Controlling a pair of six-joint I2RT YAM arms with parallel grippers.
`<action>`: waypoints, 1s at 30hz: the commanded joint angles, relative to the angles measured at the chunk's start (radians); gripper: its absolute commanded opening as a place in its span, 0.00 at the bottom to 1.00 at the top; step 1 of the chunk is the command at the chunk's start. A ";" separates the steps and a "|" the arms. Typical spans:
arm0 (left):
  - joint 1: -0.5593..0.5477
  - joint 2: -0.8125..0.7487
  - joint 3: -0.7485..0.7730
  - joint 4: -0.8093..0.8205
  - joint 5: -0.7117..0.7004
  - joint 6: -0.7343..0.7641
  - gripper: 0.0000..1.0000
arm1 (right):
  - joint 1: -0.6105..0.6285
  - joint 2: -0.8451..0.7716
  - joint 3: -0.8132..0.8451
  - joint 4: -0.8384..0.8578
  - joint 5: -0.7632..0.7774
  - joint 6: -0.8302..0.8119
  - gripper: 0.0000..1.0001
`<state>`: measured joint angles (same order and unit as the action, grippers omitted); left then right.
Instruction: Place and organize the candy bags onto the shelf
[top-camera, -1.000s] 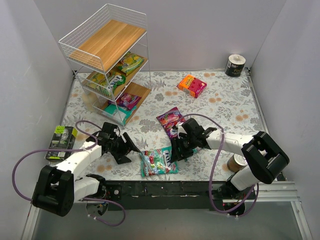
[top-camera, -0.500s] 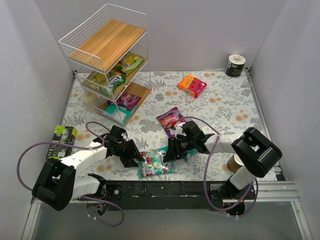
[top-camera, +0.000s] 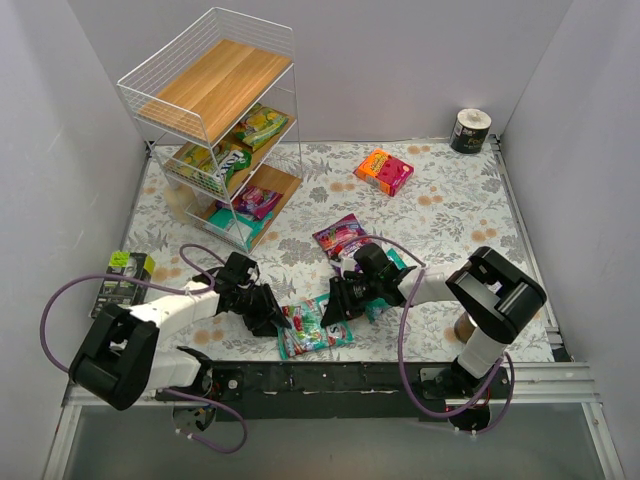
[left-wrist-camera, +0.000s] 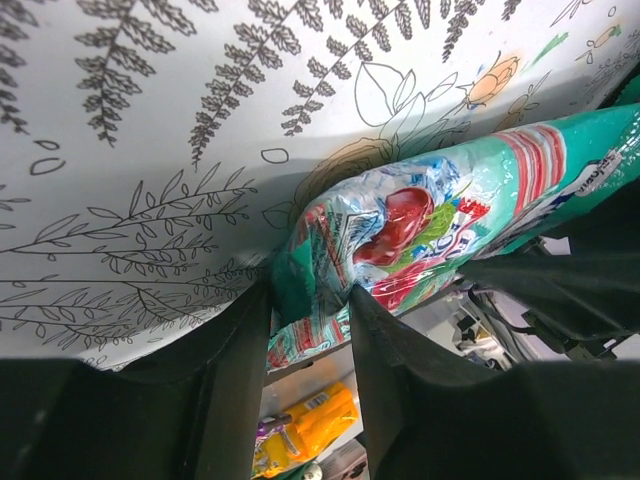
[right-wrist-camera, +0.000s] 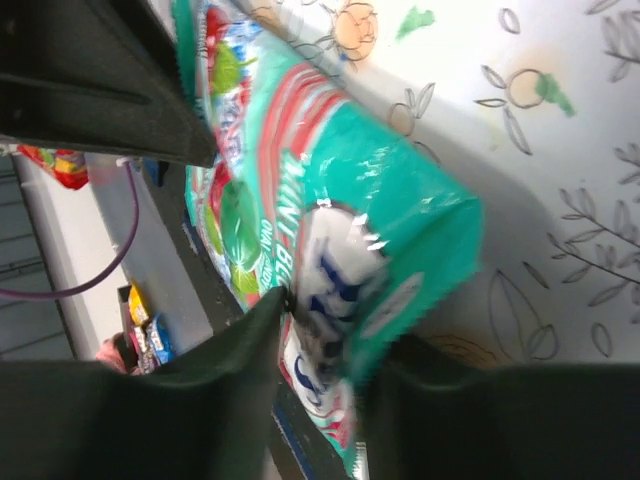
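Teal candy bag (top-camera: 316, 327) lies between left gripper (top-camera: 277, 319) and right gripper (top-camera: 334, 309); purple bag (top-camera: 340, 236) just behind it, shelf (top-camera: 225, 85) well beyond. Left wrist: fingers (left-wrist-camera: 232, 370) pinch the bag's crumpled end. Right wrist: fingers (right-wrist-camera: 235, 385) nip its opposite edge.

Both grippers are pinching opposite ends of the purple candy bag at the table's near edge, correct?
Not purple. The left gripper and right gripper pinch the teal-white bag, as both wrist views show. The purple bag lies free farther back in the top view.
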<state>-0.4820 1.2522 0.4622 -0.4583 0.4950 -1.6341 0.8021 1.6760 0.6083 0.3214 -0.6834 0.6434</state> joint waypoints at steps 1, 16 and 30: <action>-0.009 -0.046 0.032 -0.037 -0.070 0.003 0.37 | 0.012 -0.013 0.004 -0.047 0.056 0.001 0.31; -0.003 -0.326 0.279 -0.462 -0.677 -0.206 0.88 | -0.125 -0.141 0.275 -0.203 0.075 0.048 0.01; -0.001 -0.410 0.400 -0.755 -0.929 -0.352 0.88 | -0.245 0.270 0.887 0.089 -0.110 0.363 0.01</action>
<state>-0.4866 0.8536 0.8169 -1.1065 -0.3447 -1.9423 0.5537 1.8492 1.4067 0.2127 -0.7048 0.8371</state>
